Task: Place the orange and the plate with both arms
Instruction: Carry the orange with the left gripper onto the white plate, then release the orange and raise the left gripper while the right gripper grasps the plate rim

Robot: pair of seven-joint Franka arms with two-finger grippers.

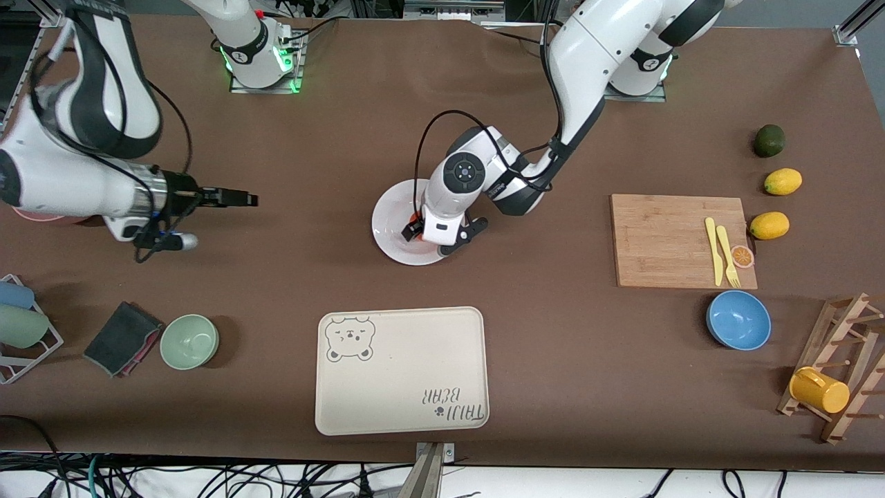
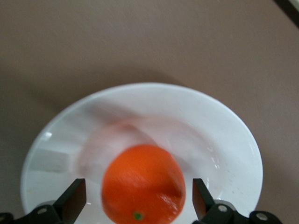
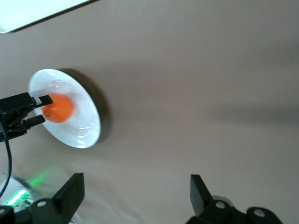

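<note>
The white plate (image 1: 388, 232) lies at the table's middle, farther from the front camera than the bear tray. The orange (image 1: 414, 227) rests on it, mostly hidden under the left hand. My left gripper (image 1: 423, 234) is low over the plate. In the left wrist view the orange (image 2: 142, 184) sits on the plate (image 2: 187, 116) between the open fingers (image 2: 74, 199), with a gap on each side of my left gripper (image 2: 138, 201). My right gripper (image 1: 243, 199) is open and empty, moving above bare table toward the right arm's end. The right wrist view shows the plate (image 3: 79, 128), the orange (image 3: 58, 108) and my right gripper (image 3: 135, 196).
A cream bear-print tray (image 1: 401, 370) lies near the front edge. A cutting board (image 1: 664, 238) with yellow cutlery, a blue bowl (image 1: 738, 319), two lemons (image 1: 783, 181) and a mug rack (image 1: 840, 373) stand toward the left arm's end. A green bowl (image 1: 189, 341) and a dark cloth (image 1: 123, 337) lie toward the right arm's end.
</note>
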